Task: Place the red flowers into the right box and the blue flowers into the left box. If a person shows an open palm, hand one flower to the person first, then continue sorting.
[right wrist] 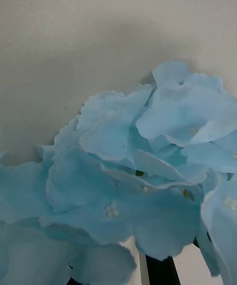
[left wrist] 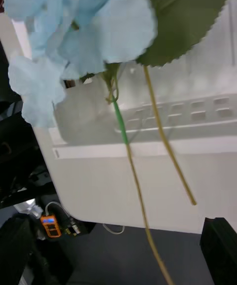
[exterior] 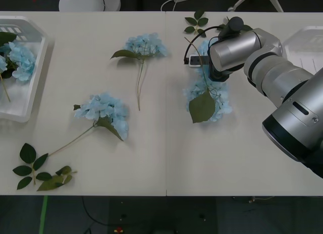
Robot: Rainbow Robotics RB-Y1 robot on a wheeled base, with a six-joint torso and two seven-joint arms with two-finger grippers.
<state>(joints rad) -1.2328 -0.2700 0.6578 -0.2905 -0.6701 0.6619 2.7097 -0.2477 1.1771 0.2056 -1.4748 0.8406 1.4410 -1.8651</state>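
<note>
Front view: right gripper (exterior: 204, 67) is down on a pale sky-blue fabric flower with a big green leaf (exterior: 208, 98), mid-table; whether its jaws are clamped, cannot tell. Left wrist view: blue bloom and tan stalks (left wrist: 74, 33) hang over the shallow white plastic left box (left wrist: 173, 112), black fingers in sight at the lower edges. Pick-up step, likely; next needs a firm grip, then carry left.

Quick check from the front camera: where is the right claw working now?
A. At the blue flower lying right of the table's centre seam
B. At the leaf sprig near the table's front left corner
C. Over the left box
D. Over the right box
A: the right arm reaches in over the blue flower right of the centre seam, its wrist right above that bloom, well short of the right box.
</note>
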